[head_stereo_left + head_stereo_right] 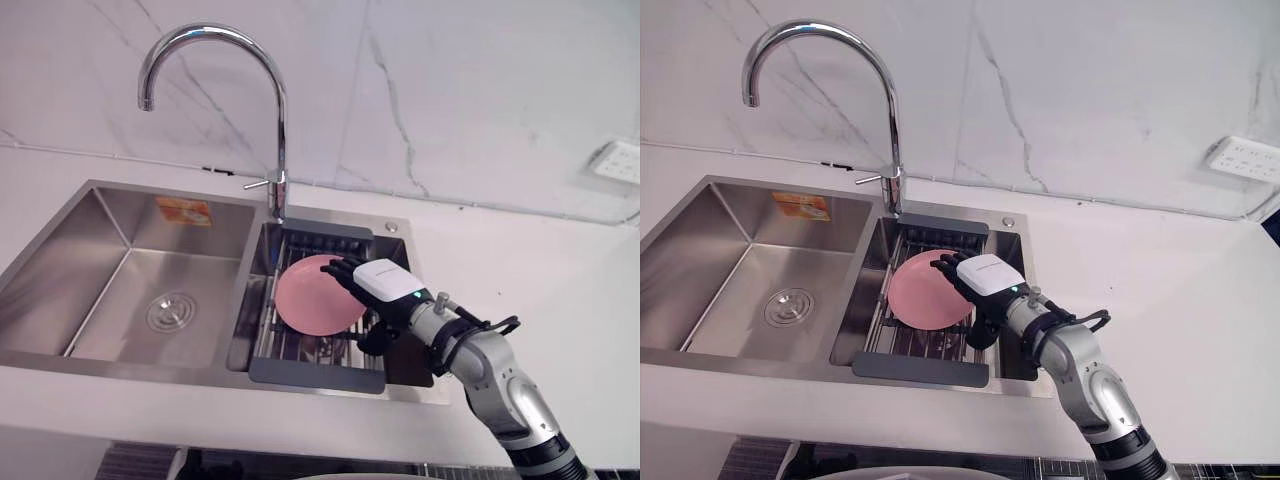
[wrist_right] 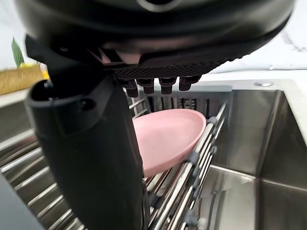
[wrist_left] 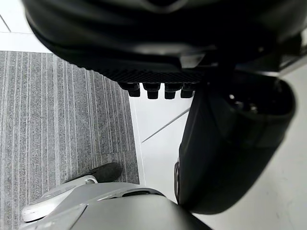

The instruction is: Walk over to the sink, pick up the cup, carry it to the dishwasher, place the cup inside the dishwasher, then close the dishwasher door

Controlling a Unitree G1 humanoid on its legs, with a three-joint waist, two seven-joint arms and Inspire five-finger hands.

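Note:
A pink dish [image 1: 315, 295] leans tilted in the wire rack [image 1: 315, 372] that sits in the sink's right basin; no cup is visible. My right hand [image 1: 380, 282] reaches in from the right and is at the dish's right rim, its fingers over the upper edge and the thumb [image 2: 91, 158] low beside it. The fingers look straight and are not clamped on the dish [image 2: 168, 134]. My left hand [image 3: 230, 143] hangs relaxed over the floor, holding nothing.
A tall chrome faucet [image 1: 275, 120] arches over the divider between the basins. The left basin [image 1: 130, 290] has a round drain. White counter [image 1: 540, 270] extends to the right, with a wall socket [image 1: 620, 160] above it. Grey striped mat [image 3: 62, 120] lies on the floor.

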